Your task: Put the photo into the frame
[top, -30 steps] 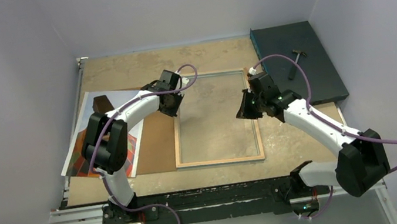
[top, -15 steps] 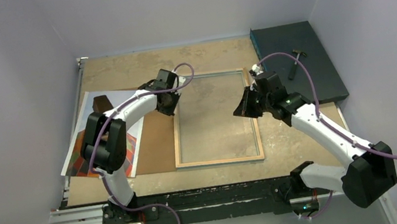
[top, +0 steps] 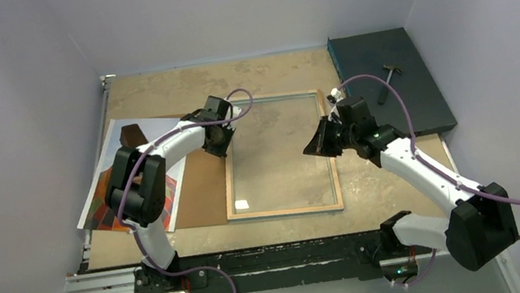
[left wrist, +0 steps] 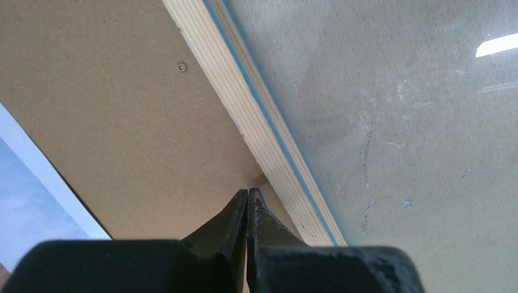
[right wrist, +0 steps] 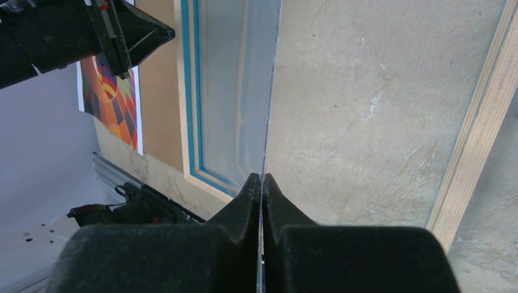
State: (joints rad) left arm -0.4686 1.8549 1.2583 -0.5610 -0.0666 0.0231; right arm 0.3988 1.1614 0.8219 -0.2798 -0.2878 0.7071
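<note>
While left claw [left wrist: 247, 202] sits shut beside frame [left wrist: 244, 104], right claw [right wrist: 261, 183] shut too, seemingly nipping glass pane [right wrist: 235, 91]

Our left arm [top: 163, 141] rises from its base, then its forearm runs forward and to the right. The wrist bends down, so the left gripper [left wrist: 247, 196] points downward with its fingers pressed tip to tip. Our right arm [top: 419, 165] stretches forward and leftward (one long, low diagonal). The right gripper [right wrist: 261, 181] points left, its fingers likewise closed, with only a hairline between them.
</note>
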